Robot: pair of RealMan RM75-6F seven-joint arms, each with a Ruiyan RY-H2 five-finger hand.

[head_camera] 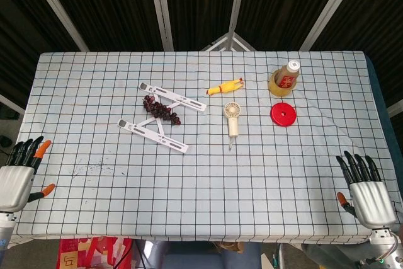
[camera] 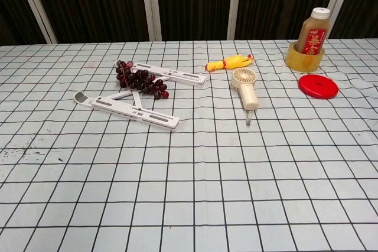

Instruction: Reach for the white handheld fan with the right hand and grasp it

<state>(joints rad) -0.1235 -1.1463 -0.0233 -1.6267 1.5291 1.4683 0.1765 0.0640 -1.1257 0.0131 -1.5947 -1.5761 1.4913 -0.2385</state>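
The white handheld fan point(head_camera: 232, 118) point(camera: 246, 88) lies flat on the checked tablecloth, round head toward the far side, handle pointing at me. My right hand point(head_camera: 365, 191) hovers at the near right edge of the table, open, fingers spread, well short of the fan and to its right. Open too, my left hand point(head_camera: 19, 176) sits at the near left edge, holding nothing. Neither hand shows in the chest view.
A yellow rubber chicken point(head_camera: 225, 87) lies just beyond the fan. A red disc point(head_camera: 283, 114) and a bottle in a tape roll point(head_camera: 287, 79) sit to its right. To the fan's left lie a white folding stand point(head_camera: 161, 116) and dark grapes point(head_camera: 160, 108).
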